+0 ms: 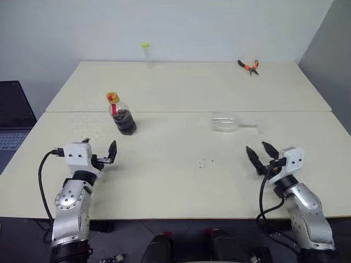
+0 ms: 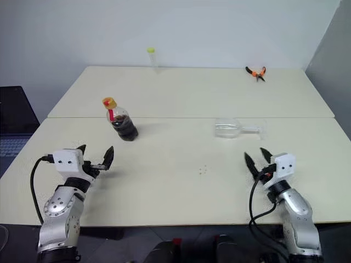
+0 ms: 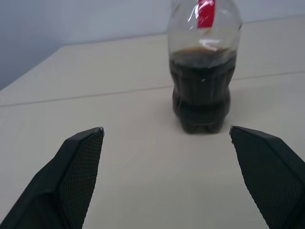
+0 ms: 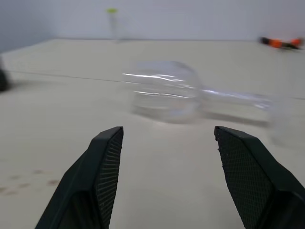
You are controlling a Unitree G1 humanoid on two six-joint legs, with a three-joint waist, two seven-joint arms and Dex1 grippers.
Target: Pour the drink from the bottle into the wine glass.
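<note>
The bottle [image 1: 124, 116] stands upright on the left half of the table, with a yellow cap, a red label band and the dark drink [image 3: 202, 91] filling its lower part. My left gripper [image 2: 95, 153] is open and empty, short of the bottle and pointing toward it. The wine glass [image 1: 226, 121] lies on its side right of centre, its stem and foot pointing right. My right gripper [image 1: 261, 153] is open with nothing between its fingers, a little nearer than the glass [image 4: 164, 90] and aimed at its bowl.
A thin clear tube with a yellow-green top [image 1: 146, 52] stands at the far edge. Orange-handled pliers [image 1: 248, 66] lie at the far right. A seam [image 1: 181, 112] joins the two tabletops. A laptop [image 1: 11, 118] sits off the left side. Tiny spots [image 1: 204, 163] mark the table's middle.
</note>
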